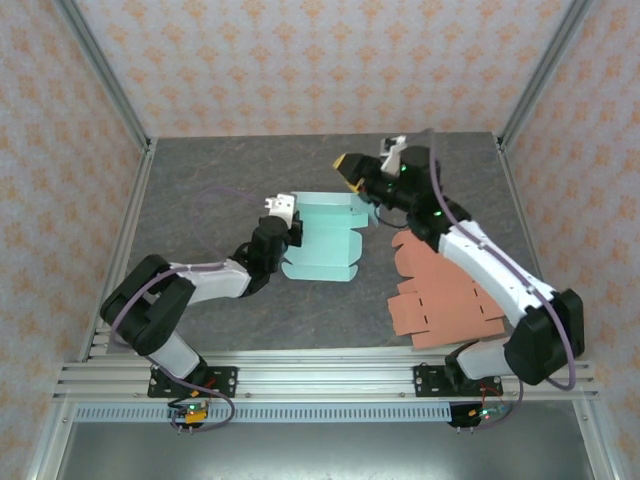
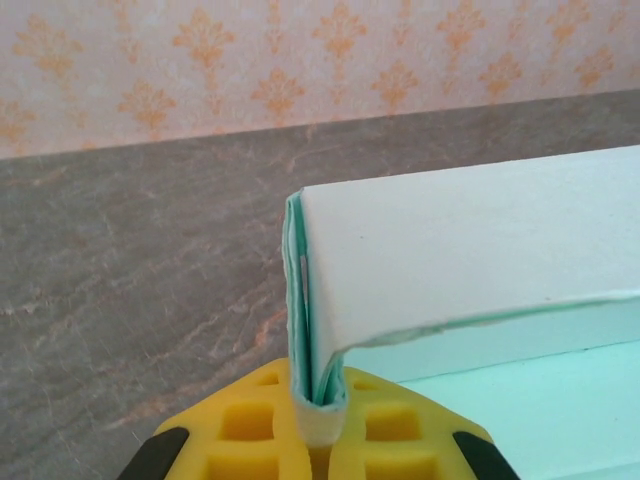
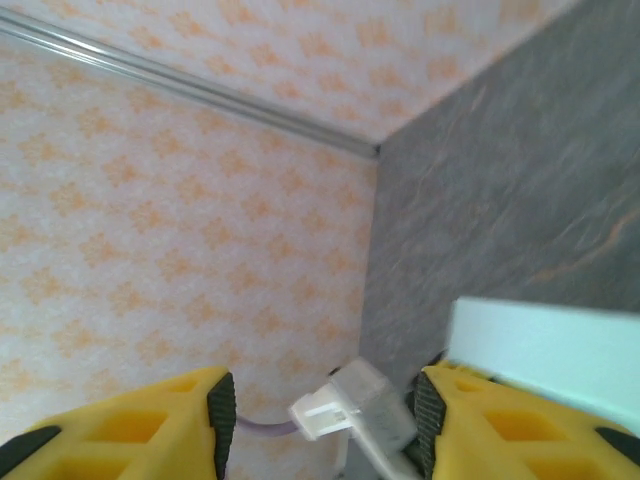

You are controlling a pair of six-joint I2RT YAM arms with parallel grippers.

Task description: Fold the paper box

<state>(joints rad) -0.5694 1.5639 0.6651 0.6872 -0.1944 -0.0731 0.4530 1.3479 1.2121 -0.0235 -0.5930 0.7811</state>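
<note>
Right now, from above, the paper box (image 1: 325, 240) lies mostly flat in the middle of the desk (image 1: 220, 170). It is a thin, pale green sheet with little flaps along its edges. The left pincer (image 1: 292, 228) is at its left edge. The right pincer (image 1: 360, 185) is up by its far right corner. Some pink sheets (image 1: 440, 300) lie under the right arm, just beside the green one.

Next, the left wrist camera looks along the paper box (image 2: 480, 260). The left pincer (image 2: 320, 400) is shut tight on a folded-up edge of it, with the two layers of paper pressed together between the yellow fingers. The flap stands up from the desk and bends over a bit at the top.

Last, in the right wrist camera, the right pincer (image 3: 320, 400) is open with a wide gap and holds nothing. A corner of the paper box (image 3: 545, 345) sits right beside one finger, not between the two. The left arm's white camera mount shows through the gap, farther off.

I think the paper is very light and bendy. It should fold easily along its lines, but it could slide on the desk or crumple if squeezed hard. The best place to grab is a flap or an edge, close to a fold line.
</note>
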